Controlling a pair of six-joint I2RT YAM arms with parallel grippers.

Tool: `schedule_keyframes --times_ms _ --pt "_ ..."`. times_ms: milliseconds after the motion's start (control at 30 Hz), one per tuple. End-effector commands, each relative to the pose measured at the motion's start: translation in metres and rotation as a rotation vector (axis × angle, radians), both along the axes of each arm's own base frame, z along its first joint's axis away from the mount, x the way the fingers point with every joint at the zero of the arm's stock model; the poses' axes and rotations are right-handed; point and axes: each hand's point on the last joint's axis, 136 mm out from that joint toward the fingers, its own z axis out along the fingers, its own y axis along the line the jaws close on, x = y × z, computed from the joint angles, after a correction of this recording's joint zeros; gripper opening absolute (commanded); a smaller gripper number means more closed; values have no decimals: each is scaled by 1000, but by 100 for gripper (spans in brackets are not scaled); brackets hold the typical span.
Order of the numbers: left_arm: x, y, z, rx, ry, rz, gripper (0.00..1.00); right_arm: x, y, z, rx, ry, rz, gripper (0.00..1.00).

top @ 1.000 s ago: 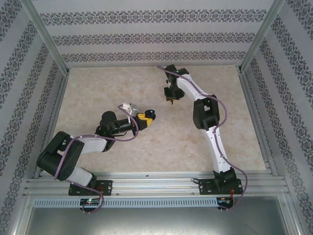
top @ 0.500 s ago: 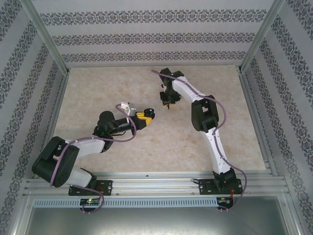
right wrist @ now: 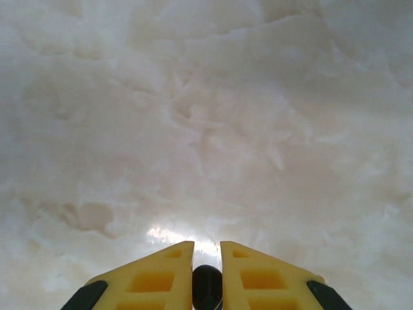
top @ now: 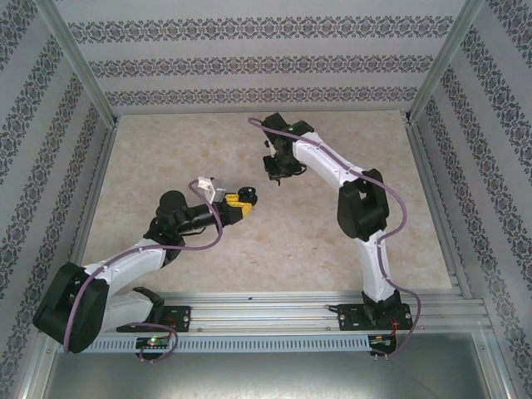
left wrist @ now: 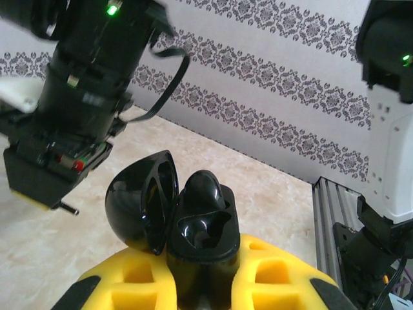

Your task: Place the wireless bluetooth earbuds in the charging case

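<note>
Both arms had shifted leftward, bringing the right gripper (top: 273, 170) nearer the left gripper (top: 241, 198). Left fingers were clamped on the black charging case (left wrist: 201, 236), its lid (left wrist: 143, 200) open and one earbud (left wrist: 203, 188) seated inside. Right fingers pinched a small dark object (right wrist: 206, 286), probably the second earbud, above the table (right wrist: 206, 129).
</note>
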Motion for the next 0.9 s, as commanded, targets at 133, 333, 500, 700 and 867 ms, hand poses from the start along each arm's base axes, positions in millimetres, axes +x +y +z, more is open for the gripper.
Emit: schedule_keyframes --times_ms 133,333,500,700,867 --pt "-5 -1 2 22 0 -4 0 -32 5 57 29 -117 5 15" --pt "-3 -12 9 15 -33 -10 0 -61 9 104 81 -212 20 14" --pt "0 -25 14 -2 -41 -24 0 -86 25 139 229 -332 30 13" --pt "6 -34 23 -27 -56 -19 0 -109 24 179 344 -445 15 12" --pt "9 -41 32 -48 -76 -27 0 -130 29 210 464 -538 53 12"
